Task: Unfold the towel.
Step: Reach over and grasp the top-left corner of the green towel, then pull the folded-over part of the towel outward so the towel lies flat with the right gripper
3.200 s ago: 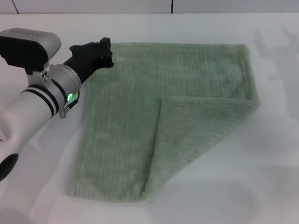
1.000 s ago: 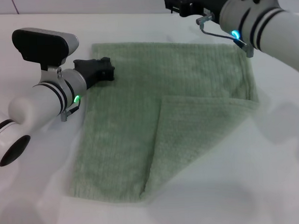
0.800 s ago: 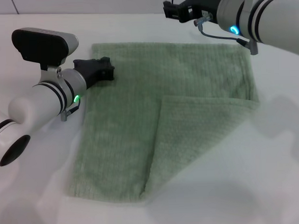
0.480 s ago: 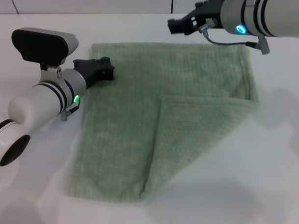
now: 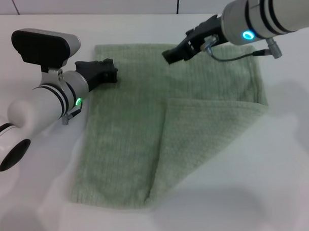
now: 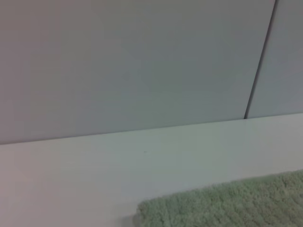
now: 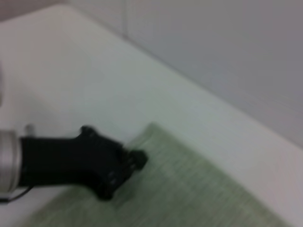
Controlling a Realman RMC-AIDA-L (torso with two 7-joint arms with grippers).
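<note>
Towel (image 5: 160, 125) under both pincers.

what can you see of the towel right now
The towel is pale sage-green ribbed terry with hemmed edges, lying flat on the white table. Its near right corner is folded over diagonally into a triangle. The left hand rests at its far left part; the right hand hovers over its far edge.

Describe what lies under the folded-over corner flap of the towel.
Beneath the flap lies more of the same towel, spread on the white table. Whatever the flap covers is hidden. The left gripper rests at the towel's far-left corner; the right gripper hovers above its far edge.
</note>
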